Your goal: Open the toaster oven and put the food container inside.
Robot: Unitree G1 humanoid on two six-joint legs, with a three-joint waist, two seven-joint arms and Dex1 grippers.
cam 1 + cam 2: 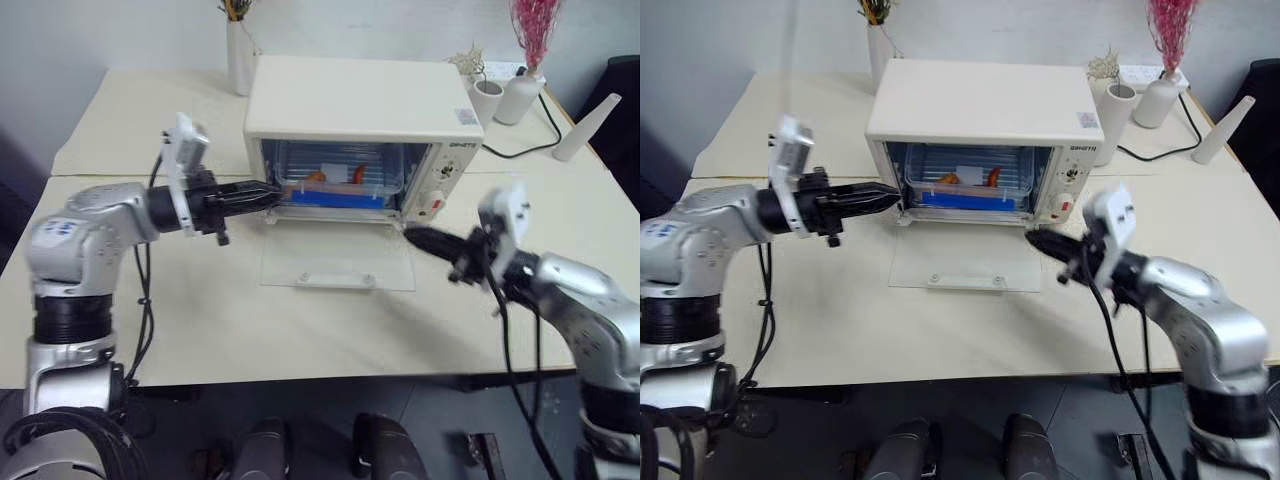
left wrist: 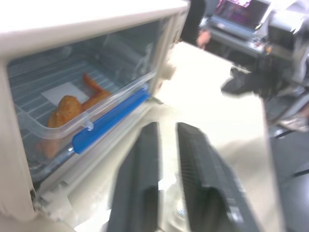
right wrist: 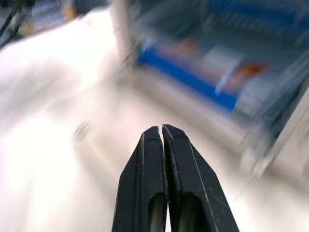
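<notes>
The cream-white toaster oven (image 1: 360, 100) stands at the middle of the table with its glass door (image 1: 338, 262) folded down flat in front of it. Inside on the wire rack sits the food container (image 1: 335, 185), a clear box with a blue clip strip (image 2: 111, 118) and orange food showing through. My left gripper (image 1: 272, 189) points level at the oven's left front corner, beside the opening. Its fingers (image 2: 145, 159) stand a little apart and hold nothing. My right gripper (image 1: 412, 236) hovers off the oven's right front corner, near the knobs, shut and empty (image 3: 161, 129).
Behind the oven stands a white vase (image 1: 240, 55). At the back right are a small pot (image 1: 487, 98), a vase of red sprigs (image 1: 520, 95), a white cone (image 1: 585, 128) and a black cable (image 1: 510, 152). Bare table lies on both sides of the door.
</notes>
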